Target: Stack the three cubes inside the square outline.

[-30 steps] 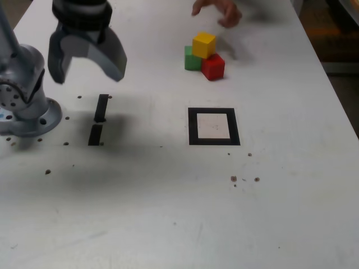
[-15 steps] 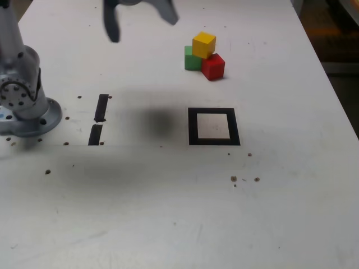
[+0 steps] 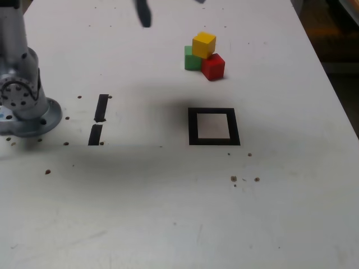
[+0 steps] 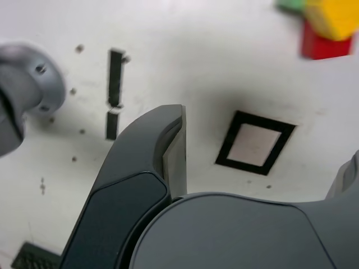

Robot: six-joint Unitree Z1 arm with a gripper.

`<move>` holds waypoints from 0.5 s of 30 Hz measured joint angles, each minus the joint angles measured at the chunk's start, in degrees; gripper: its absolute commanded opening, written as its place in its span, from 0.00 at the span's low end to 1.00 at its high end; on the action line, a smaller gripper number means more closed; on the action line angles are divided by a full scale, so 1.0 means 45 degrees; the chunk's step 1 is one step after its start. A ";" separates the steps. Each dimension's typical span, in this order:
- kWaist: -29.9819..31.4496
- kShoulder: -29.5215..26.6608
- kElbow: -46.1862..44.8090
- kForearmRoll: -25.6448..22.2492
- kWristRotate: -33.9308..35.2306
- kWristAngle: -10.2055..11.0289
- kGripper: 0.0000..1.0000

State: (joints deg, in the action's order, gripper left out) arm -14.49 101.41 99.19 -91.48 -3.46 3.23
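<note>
Three smooth matte cubes cluster beyond your square outline (image 3: 213, 126): yellow cube (image 3: 203, 45) atop green cube (image 3: 191, 58) and red cube (image 3: 213, 66); your gripper's (image 4: 263, 145) jaws gape empty.

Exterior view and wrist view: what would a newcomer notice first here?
Most striking is the small pile of cubes at the far side of the table: a yellow cube resting on a green cube and a red cube. Nearer the camera lies the black square outline, with nothing inside. In the wrist view, the open gripper hangs above it.
</note>
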 measured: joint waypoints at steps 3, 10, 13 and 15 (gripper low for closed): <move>-0.0513 0.1048 0.0943 -0.0011 -0.1404 0.0274 1.00; -0.1539 0.1580 0.1138 0.0140 -0.4540 0.1776 1.00; -0.1865 0.1731 0.0819 0.0348 -0.5985 0.2065 0.99; -0.1885 0.1920 0.0644 0.0606 -0.6856 0.2119 0.99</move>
State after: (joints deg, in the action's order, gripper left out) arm -22.97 110.05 102.09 -88.75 -34.32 12.76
